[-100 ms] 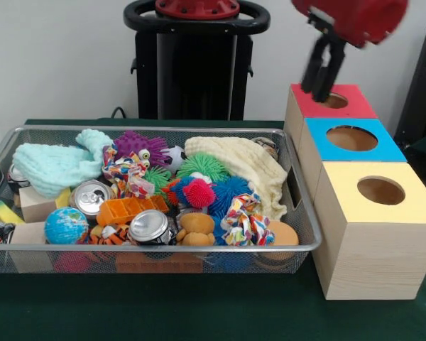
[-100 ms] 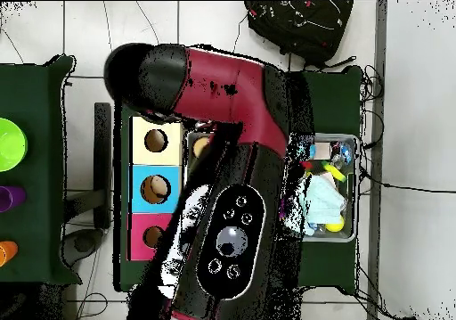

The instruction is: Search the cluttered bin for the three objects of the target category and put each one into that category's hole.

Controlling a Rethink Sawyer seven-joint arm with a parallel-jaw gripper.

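My gripper (image 1: 321, 87) hangs high above the near end of the row of boxes on the right, with a narrow gap between its dark fingers and nothing in them. In front of the red-topped box at the back right stand the blue-topped box (image 1: 390, 145) and the yellow-topped box (image 1: 412, 206), each with a round hole. The wire bin (image 1: 309, 245) on the left holds two cans (image 1: 92, 195) (image 1: 149, 226), a globe ball (image 1: 66, 225), spiky balls in pink (image 1: 199, 192), green (image 1: 202, 165) and blue (image 1: 231, 193), a rope toy (image 1: 245, 222) and cloths. In the overhead view the arm (image 2: 232, 183) hides the gripper.
A teal cloth (image 1: 53, 163) and a cream cloth (image 1: 238, 163) lie over the bin's back half. An orange block (image 1: 131, 208) and a wooden block (image 1: 37, 204) sit among the toys. In the overhead view, a black backpack (image 2: 298, 27) lies on the floor and a green bowl (image 2: 9, 144) stands on a side table.
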